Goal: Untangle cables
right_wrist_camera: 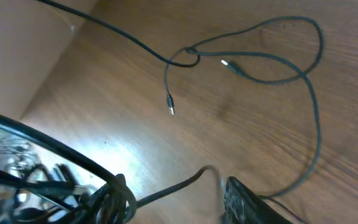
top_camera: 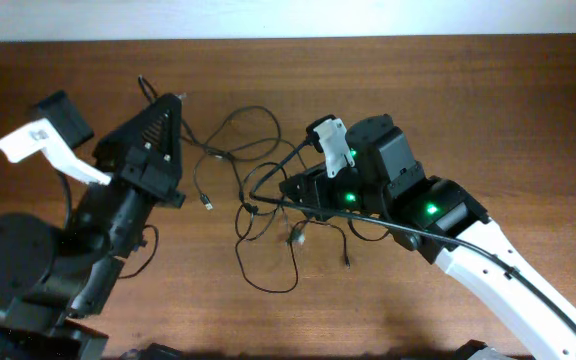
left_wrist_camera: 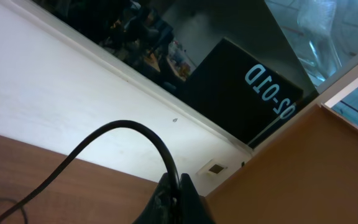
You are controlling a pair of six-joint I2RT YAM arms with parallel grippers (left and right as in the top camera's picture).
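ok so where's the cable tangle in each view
overhead: the cables sprawl across the middle of the picture.
left wrist: one cord, arcing from lower left to bottom centre, and a faint one in the bottom-left corner.
right wrist: loops across the upper half, with a plug end left of centre.
shared landmark: the brown wooden table, seen in all three.

Blk box (left_wrist_camera: 241,93), left wrist view: "02-01D", mirrored. Nothing else legible.

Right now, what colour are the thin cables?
Black; the cables show best in the overhead view.
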